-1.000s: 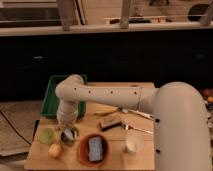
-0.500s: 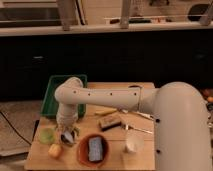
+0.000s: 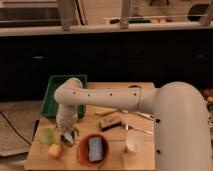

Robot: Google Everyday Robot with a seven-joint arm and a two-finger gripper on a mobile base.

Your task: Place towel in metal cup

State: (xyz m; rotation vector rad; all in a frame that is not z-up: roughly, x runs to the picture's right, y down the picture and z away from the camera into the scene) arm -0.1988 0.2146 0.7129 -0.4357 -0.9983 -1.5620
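My gripper (image 3: 67, 134) points straight down at the front left of the wooden table (image 3: 150, 160). Right beneath it is a small grey metal cup (image 3: 67, 140), and the gripper's tip is at or in its mouth. I cannot make out the towel; it may be hidden by the gripper or inside the cup. The white arm (image 3: 110, 99) reaches in from the right across the table.
A green cup (image 3: 47, 135) stands just left of the gripper and a yellow object (image 3: 55, 150) in front of it. A red bowl (image 3: 82, 154) holds a grey-blue sponge (image 3: 95, 149). A white cup (image 3: 133, 144), a brown block (image 3: 110, 121), cutlery (image 3: 140, 130) and a green tray (image 3: 55, 95) are nearby.
The gripper has stayed over the metal cup, with only a slight shift of the wrist. Nothing else has moved.
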